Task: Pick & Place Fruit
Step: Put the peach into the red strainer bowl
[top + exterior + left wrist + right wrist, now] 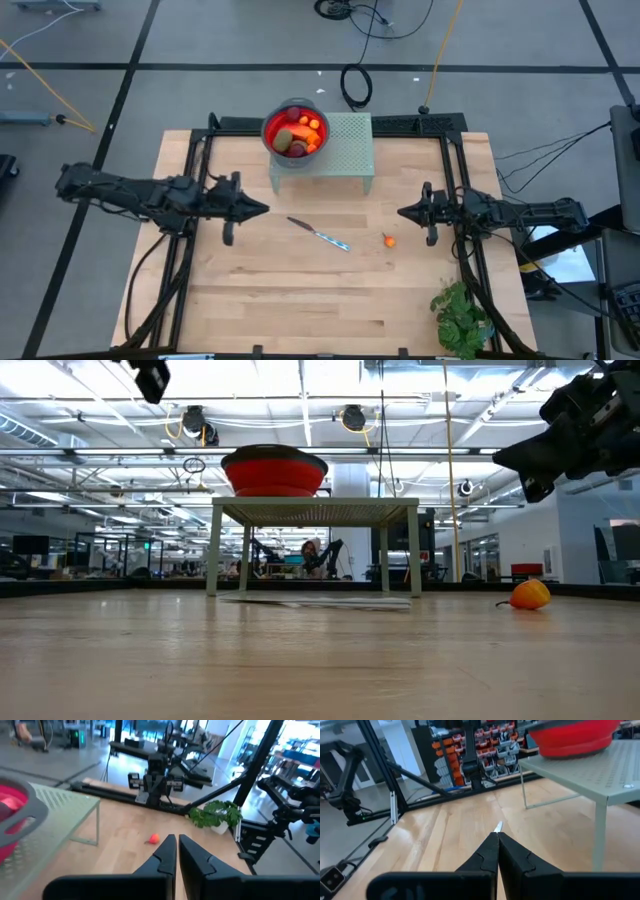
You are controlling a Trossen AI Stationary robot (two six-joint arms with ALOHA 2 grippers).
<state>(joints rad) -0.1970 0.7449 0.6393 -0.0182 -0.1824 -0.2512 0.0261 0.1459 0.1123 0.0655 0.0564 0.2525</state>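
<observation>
A red bowl with a grey rim stands on a pale green perforated stand at the table's far middle. Inside it lie several fruit pieces: orange ones, a dark red one and an olive-brown oval. One small orange fruit rests alone on the wood, right of centre; it also shows in the low view and left wrist view. My left gripper hovers shut, left of the stand. My right gripper hovers shut, just beyond and right of the lone fruit.
A thin silver knife lies flat on the table's middle, between the two grippers. A green leafy plant sits at the near right corner. Black frame rails run along the table's left, right and far sides.
</observation>
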